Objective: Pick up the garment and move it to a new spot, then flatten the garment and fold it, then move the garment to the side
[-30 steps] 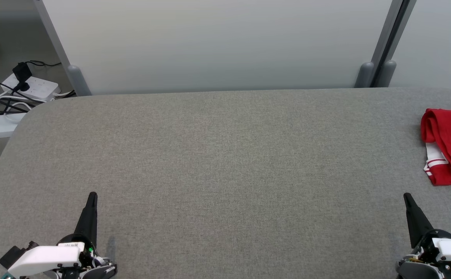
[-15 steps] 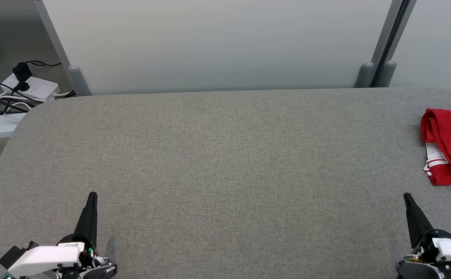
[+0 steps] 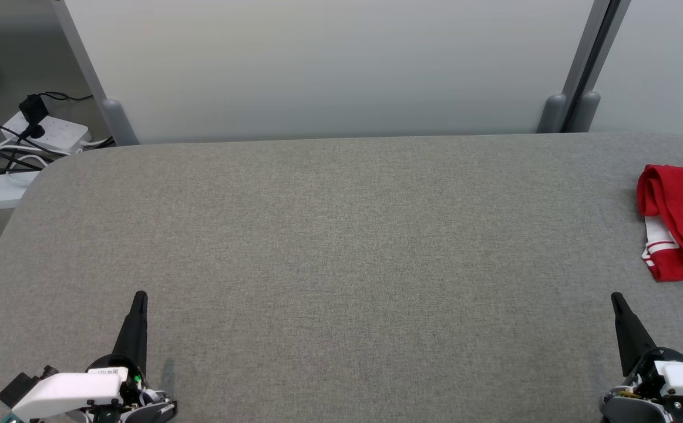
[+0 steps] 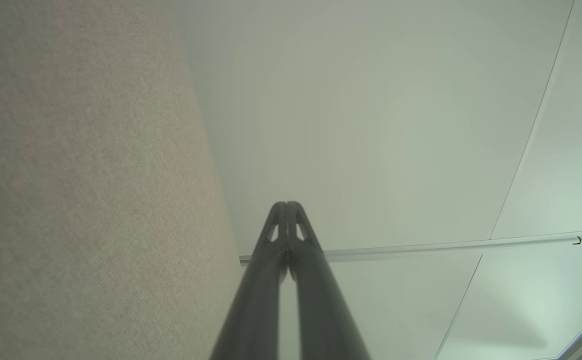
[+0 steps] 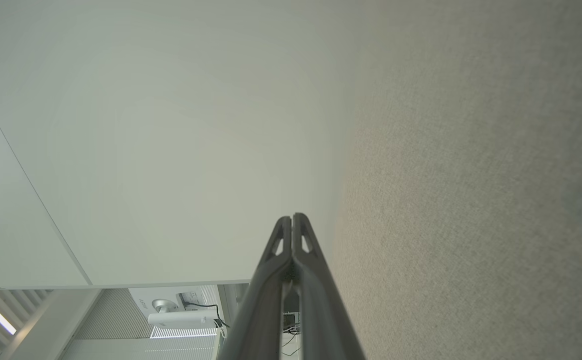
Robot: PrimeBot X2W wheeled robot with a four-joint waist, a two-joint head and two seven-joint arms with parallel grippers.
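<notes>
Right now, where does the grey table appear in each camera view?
Head view: the grey table spans the lower two thirds.
Left wrist view: it runs down the left side.
Right wrist view: it runs down the right side.
Shared landmark: the pale wall panel bordering its far edge.

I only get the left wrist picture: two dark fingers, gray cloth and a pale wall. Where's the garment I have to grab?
Observer: In the head view, the red garment lies bunched at the right side of the gray table, cut off by the picture's edge.
Operator: Is my other hand close to it?
Observer: The right gripper sits at the lower right, nearer the robot than the garment and not touching it.
Operator: Is it open, ready to grab?
Observer: No. Its fingers are pressed together with nothing between them.
</notes>
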